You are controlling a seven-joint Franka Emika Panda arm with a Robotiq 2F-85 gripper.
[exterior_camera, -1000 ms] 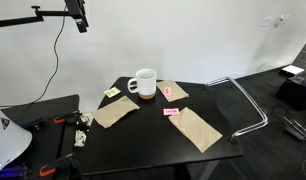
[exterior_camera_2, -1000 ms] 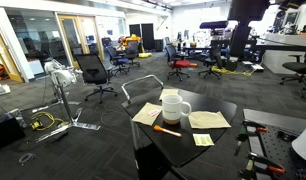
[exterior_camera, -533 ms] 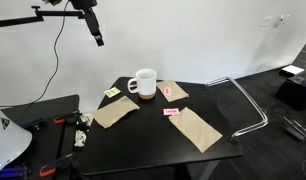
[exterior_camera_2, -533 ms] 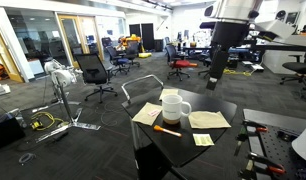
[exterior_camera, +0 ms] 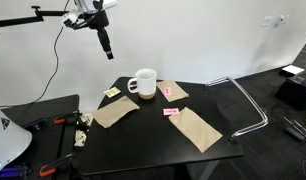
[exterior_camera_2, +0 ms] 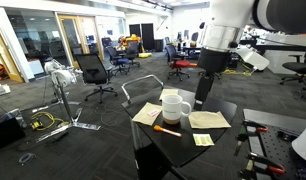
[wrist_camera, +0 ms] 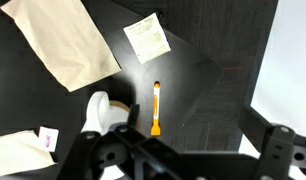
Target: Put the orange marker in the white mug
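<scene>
Status: nothing done yet, as far as can be judged.

- Tool (exterior_camera: 107,48) is seen high above the bench (exterior_camera: 148,138), off to one side of the mug (exterior_camera: 144,82), well apart from everything on the surface. In the wrist view its fingers appear spread wide with nothing held between them. That view shows only part of them at the bottom edge, so this is read with some caution.
- Marker (wrist_camera: 156,108) is lying flat on the bench just beside the mug (wrist_camera: 97,113), with a narrow dark gap visible between them. It is also seen in an exterior view (exterior_camera_2: 167,130), on the bench in front of the mug's base. It is not inside the mug and not gripped.
- Mug is standing upright, mouth up; its inside cannot be seen clearly.
- Clutter: brown paper sheets (exterior_camera: 115,112) are laid flat around the mug, with a pale note (wrist_camera: 146,37) and a pink note (exterior_camera: 171,112) nearby. None is seen covering the marker.

Left to do, by judgement: the tool is to be brought down over the marker, which is to be gripped, lifted clear, carried over the mug's mouth and dropped in. The whole task remains open. Care will be needed at the pickup, since the marker lies so close to the mug wall.
</scene>
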